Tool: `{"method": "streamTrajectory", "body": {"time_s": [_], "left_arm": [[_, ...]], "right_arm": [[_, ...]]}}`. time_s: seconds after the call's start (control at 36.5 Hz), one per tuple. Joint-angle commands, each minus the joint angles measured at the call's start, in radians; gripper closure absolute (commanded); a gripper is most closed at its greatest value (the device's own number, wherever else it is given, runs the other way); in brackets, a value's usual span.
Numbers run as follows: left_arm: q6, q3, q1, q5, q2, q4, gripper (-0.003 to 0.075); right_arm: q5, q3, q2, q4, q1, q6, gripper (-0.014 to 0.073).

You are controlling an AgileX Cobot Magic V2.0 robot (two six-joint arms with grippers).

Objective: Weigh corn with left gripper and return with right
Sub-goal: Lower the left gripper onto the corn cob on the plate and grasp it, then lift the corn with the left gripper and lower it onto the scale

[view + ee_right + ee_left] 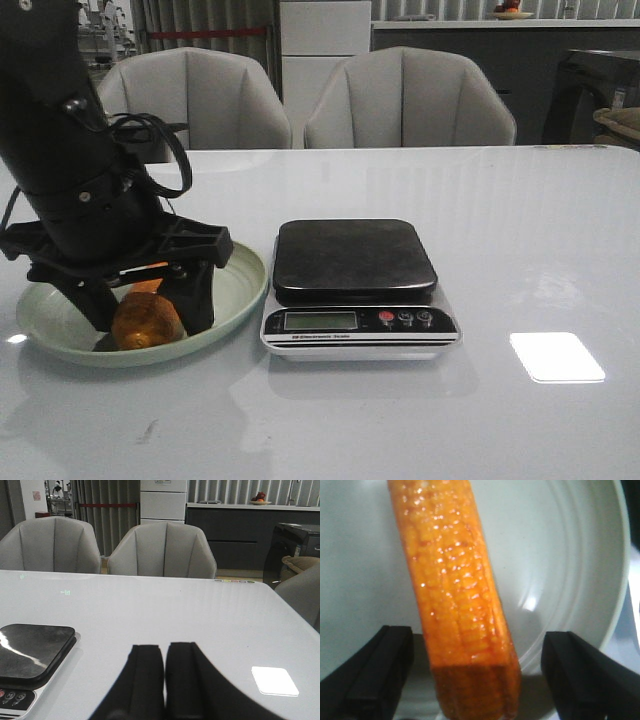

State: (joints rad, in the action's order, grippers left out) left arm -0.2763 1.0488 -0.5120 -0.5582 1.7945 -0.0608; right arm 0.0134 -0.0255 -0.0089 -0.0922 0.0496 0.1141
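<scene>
The orange-yellow corn (146,318) lies on a pale green plate (240,290) at the table's left. My left gripper (150,310) is lowered over the plate with its jaws spread wide on either side of the cob. In the left wrist view the corn (455,605) runs between the two black fingers (375,675), with gaps on both sides, touching neither. My right gripper (165,665) is partly open and empty, low over the table to the right of the scale. It does not show in the front view.
A digital kitchen scale (355,265) with a dark platform stands just right of the plate; its corner shows in the right wrist view (35,650). Two grey chairs (405,100) stand behind the table. A bright light patch (556,357) lies on the table's right.
</scene>
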Motion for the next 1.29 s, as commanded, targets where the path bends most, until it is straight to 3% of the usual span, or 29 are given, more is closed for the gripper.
{"method": "streamTrajectory", "body": {"time_s": [0.0, 0.16, 0.22, 0.49, 0.8, 0.93, 1.12, 1.26], "left_arm": [[-0.005, 0.063, -0.005, -0.001, -0.031, -0.026, 0.0293], [0.004, 0.191, -0.005, -0.077, -0.031, -0.027, 0.0566], [0.011, 0.242, -0.01, -0.102, -0.031, -0.027, 0.0613], [0.026, 0.437, -0.099, -0.077, -0.026, -0.031, 0.0598], [0.026, 0.491, -0.173, -0.065, 0.097, -0.125, 0.059], [0.026, 0.491, -0.186, -0.063, 0.141, -0.13, 0.0499], [0.026, 0.491, -0.186, -0.058, 0.164, -0.161, 0.0188], [0.026, 0.491, -0.186, -0.058, 0.149, -0.161, 0.0146]], "right_arm": [[-0.075, -0.011, -0.019, 0.0, -0.007, -0.009, 0.0407], [-0.075, -0.011, -0.019, 0.0, -0.007, -0.009, 0.0407], [-0.075, -0.011, -0.019, 0.0, -0.007, -0.009, 0.0407], [-0.075, -0.011, -0.019, 0.0, -0.007, -0.009, 0.0407], [-0.075, -0.011, -0.019, 0.0, -0.007, -0.009, 0.0407], [-0.075, -0.011, -0.019, 0.0, -0.007, -0.009, 0.0407], [-0.075, -0.011, -0.019, 0.0, -0.007, -0.009, 0.0407], [-0.075, -0.011, -0.019, 0.0, -0.007, -0.009, 0.0407]]}}
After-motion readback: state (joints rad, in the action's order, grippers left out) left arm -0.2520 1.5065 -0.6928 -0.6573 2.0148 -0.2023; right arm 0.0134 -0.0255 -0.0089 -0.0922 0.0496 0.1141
